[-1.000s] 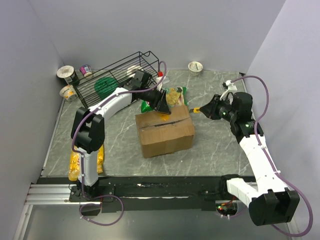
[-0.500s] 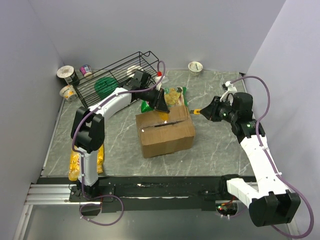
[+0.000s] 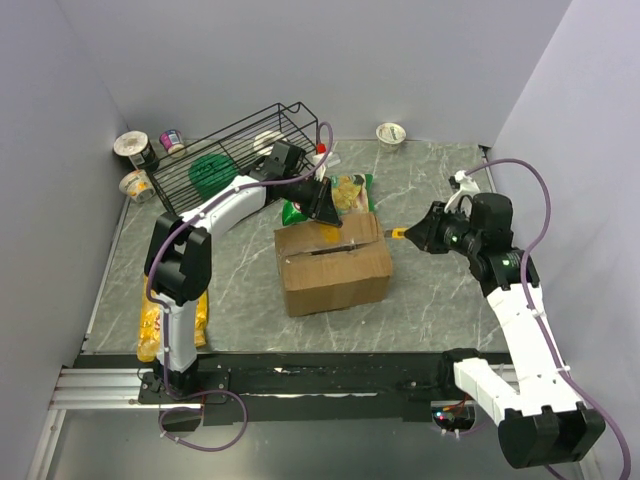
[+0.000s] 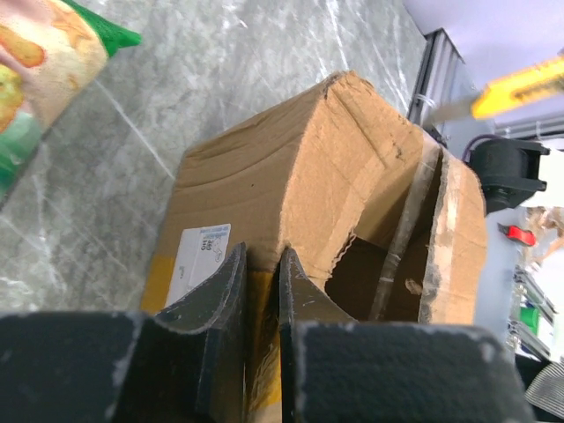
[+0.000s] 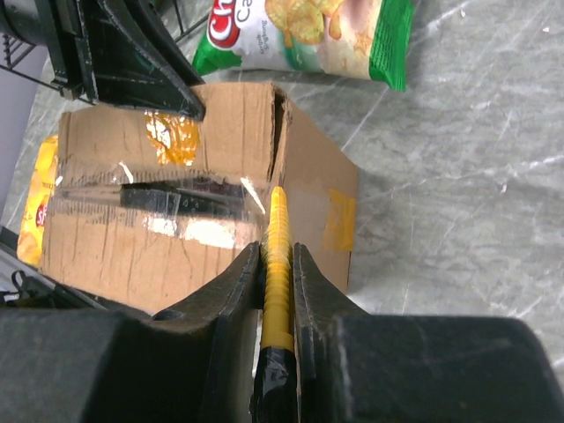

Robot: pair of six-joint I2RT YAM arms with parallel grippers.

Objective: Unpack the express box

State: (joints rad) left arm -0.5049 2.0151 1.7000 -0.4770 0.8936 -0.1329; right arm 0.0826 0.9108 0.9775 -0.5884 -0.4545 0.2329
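The brown corrugated cardboard box (image 3: 330, 268) is matt with rough torn edges and glossy clear tape (image 5: 176, 198) on top; behind it lies a shiny green plastic chip bag (image 3: 345, 192), right of it a smooth yellow plastic tool (image 5: 278, 238).

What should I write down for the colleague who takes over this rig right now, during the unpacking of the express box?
Left pincer: shut on the far top flap of the express box; the flap is slightly raised.
Right pincer: shut on a yellow cutter, its tip near the box's right edge.
Done: the top seam is partly open and a dark gap shows.
Left: open the flaps fully and take out the contents, which are not visible yet.
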